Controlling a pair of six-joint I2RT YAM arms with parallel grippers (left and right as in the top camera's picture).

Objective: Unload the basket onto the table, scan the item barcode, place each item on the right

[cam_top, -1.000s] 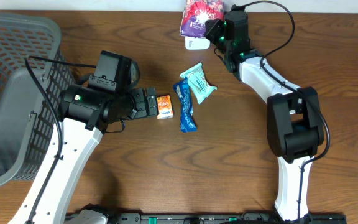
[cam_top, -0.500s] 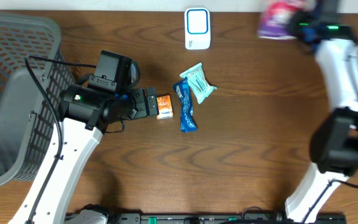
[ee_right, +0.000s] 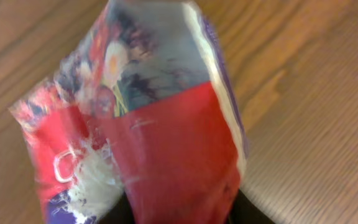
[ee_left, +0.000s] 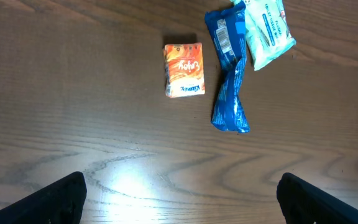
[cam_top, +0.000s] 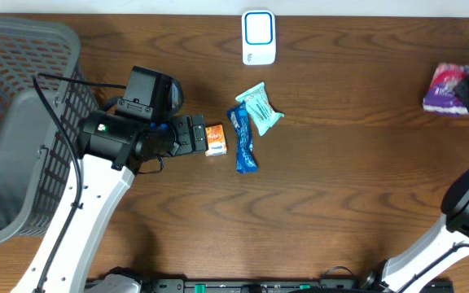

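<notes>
A purple and red snack bag [cam_top: 444, 88] is at the far right of the table, at the tip of my right gripper [cam_top: 467, 88]. In the right wrist view the bag [ee_right: 160, 124] fills the frame, blurred, and its red lower end sits between the two dark fingers, which touch its sides. Whether they still press on it I cannot tell. No barcode shows on it. The white scanner [cam_top: 258, 37] with a blue window lies at the table's far edge, well left of the bag. My left gripper [ee_left: 180, 199] is open over bare wood, just left of an orange box [ee_left: 184, 70].
A blue wrapper [cam_top: 243, 140] and a teal packet [cam_top: 260, 107] lie next to the orange box [cam_top: 215, 139] in the middle. A grey basket [cam_top: 23, 57] fills the left side. My left arm [cam_top: 112, 138] reaches across from the lower left.
My right arm has swung the snack bag from over the scanner to the far right of the table. The scanner is uncovered now. The left arm has not moved.
</notes>
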